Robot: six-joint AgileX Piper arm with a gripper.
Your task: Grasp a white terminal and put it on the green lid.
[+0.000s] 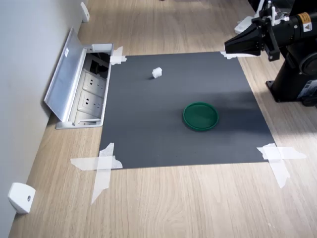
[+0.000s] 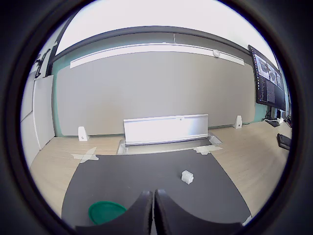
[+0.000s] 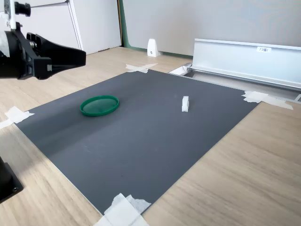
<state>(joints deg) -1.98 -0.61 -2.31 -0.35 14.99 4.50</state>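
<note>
The white terminal [image 1: 157, 73] [image 2: 187, 176] [image 3: 185, 103] is a tiny white block lying alone on the dark grey mat [image 1: 148, 124] [image 3: 155, 136]. The green lid [image 1: 200, 116] [image 2: 106, 211] [image 3: 99, 105] lies flat on the same mat, well apart from the terminal. My gripper [image 1: 229, 48] [image 2: 153, 211] [image 3: 83, 57] hangs in the air above the mat's edge, far from both things. Its black fingers [image 2: 143, 213] are pressed together with nothing between them.
An open floor socket box with a raised metal flap [image 1: 67, 74] [image 2: 166, 129] [image 3: 247, 61] borders the mat. White tape strips [image 1: 101, 163] [image 3: 123, 211] hold the mat's corners to the wooden table. Small white wedge pieces [image 1: 21, 197] [image 3: 152, 47] stand by the wall. The arm's black base [image 1: 297, 82] stands beside the mat.
</note>
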